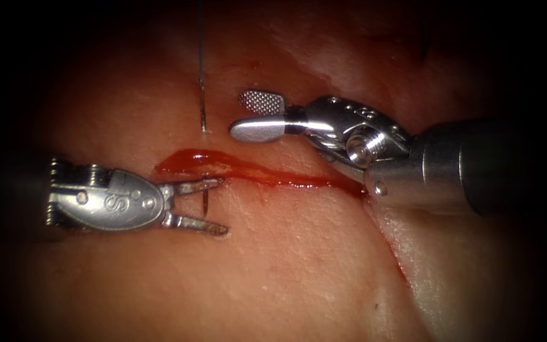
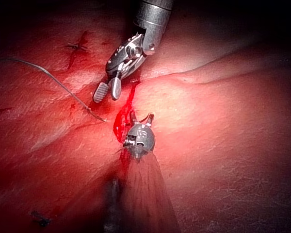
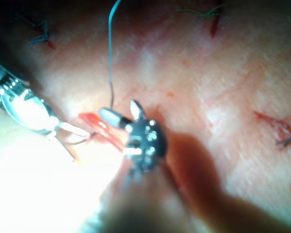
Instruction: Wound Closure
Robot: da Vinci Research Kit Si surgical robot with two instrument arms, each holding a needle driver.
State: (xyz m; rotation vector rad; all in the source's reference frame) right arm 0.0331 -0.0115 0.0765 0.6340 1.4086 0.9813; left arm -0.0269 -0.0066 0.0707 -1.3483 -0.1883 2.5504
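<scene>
The left tool (image 1: 213, 204) is reaching in from the left of the endoscope view, its two jaws spread apart and gripping nothing. Between those parted jaws the needle (image 1: 206, 197) is poking up out of the tissue (image 1: 299, 266), a short dark tip standing just below the cut (image 1: 267, 177). The upper jaw is sitting almost against that tip, while the lower jaw is resting on the tissue surface a little further down.

The needle's other end (image 1: 203, 107) is sticking out above the cut, so the curve between the two ends is lying buried under the wound. The thread (image 1: 201, 38) is running straight up from that trailing end and out of the lit area.

The right tool (image 1: 248, 114) is coming in from the right, hovering above the cut, just right of the needle's trailing end. Its jaws are also standing apart, one showing its ridged face, and they are holding nothing.

Red fluid (image 1: 191, 159) is pooling along the cut, thickest at its left end near the left tool's upper jaw.

From the left wrist camera, the thread (image 2: 48, 75) is trailing away across the tissue, with the right tool (image 2: 106, 91) hanging near the red fluid (image 2: 121, 121).
</scene>
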